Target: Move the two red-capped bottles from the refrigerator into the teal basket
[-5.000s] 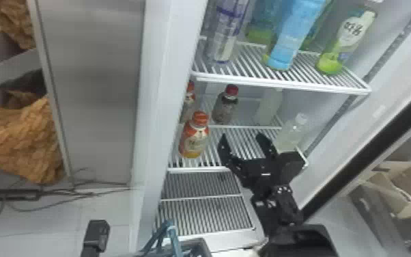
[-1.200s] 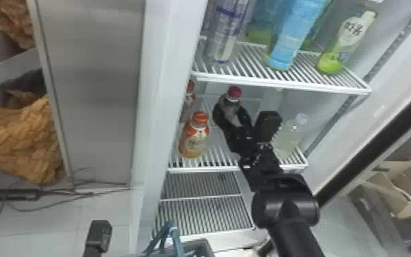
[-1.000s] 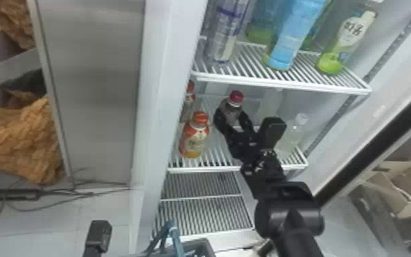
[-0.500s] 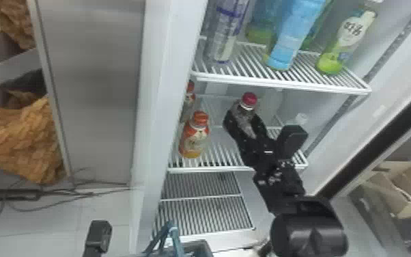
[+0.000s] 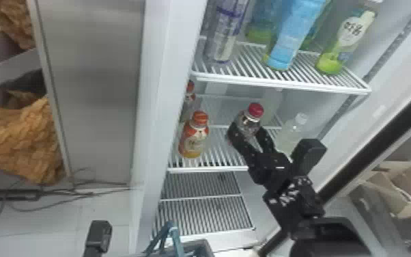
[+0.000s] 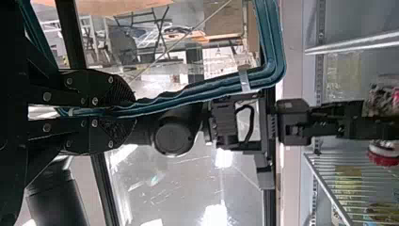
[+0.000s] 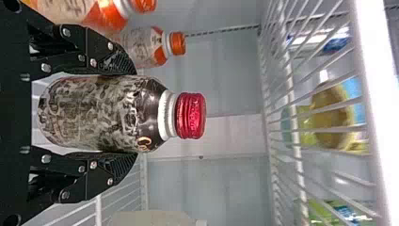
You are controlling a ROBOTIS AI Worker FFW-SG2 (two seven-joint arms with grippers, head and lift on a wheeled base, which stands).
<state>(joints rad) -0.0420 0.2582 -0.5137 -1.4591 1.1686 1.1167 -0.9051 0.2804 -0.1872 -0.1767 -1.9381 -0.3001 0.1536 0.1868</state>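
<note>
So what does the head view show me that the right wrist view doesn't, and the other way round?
Head view: the teal basket's handle low in front of the refrigerator, and a cardboard box at the right.
Right wrist view: the upper shelf from its underside, and fingers on both sides of the red-capped bottle.
Both: that bottle in the right gripper, two orange-capped bottles.
</note>
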